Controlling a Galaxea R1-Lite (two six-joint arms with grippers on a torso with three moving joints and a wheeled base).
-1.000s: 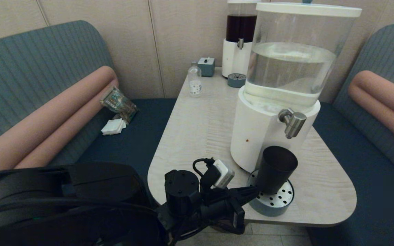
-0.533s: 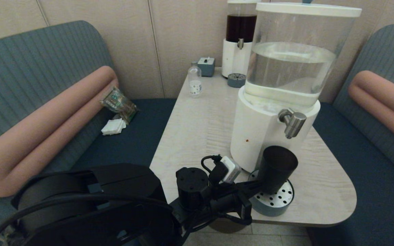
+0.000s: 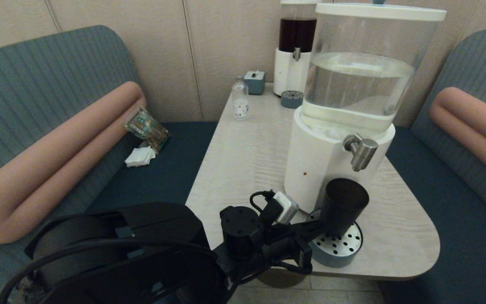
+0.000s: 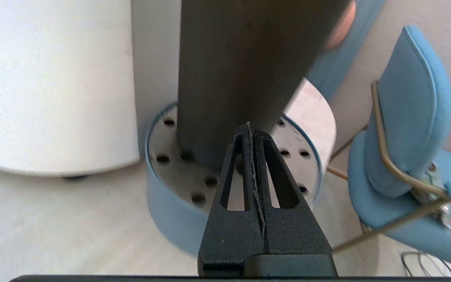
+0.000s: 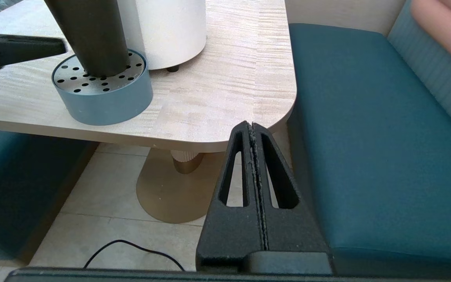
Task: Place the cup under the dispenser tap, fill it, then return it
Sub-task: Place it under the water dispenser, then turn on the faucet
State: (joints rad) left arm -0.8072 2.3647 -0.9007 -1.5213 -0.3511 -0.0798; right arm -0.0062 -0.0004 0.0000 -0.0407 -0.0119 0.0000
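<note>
The bench (image 3: pixel 247 160) carries two dispensers. The big one (image 3: pixel 336 126), with a white base and a clear tank of colourless liquid, stands near the front, its lid cut off at the top edge of the head view. The smaller one (image 3: pixel 294 50), holding dark liquid, stands at the back, partly hidden behind the big tank. Each has a round drip tray: a perforated grey-blue one (image 3: pixel 339 247) at the front, a small one (image 3: pixel 291 99) at the back.

The left arm's dark bulk fills the lower left of the head view. Its gripper (image 4: pixel 251 129) has its fingers pressed together, the tips touching the lower side of the cup.

One cup (image 3: pixel 343 207) stands on the front tray, slightly tilted, below the dispenser tap (image 3: pixel 360 151) and a little to its left. The wrist view cuts off its rim.

The right gripper (image 5: pixel 251 127) hangs below the bench edge by the seat, fingers clenched on nothing.

One small clear bottle (image 3: pixel 240 99) and one small blue box (image 3: pixel 254 81) stand at the back.
</note>
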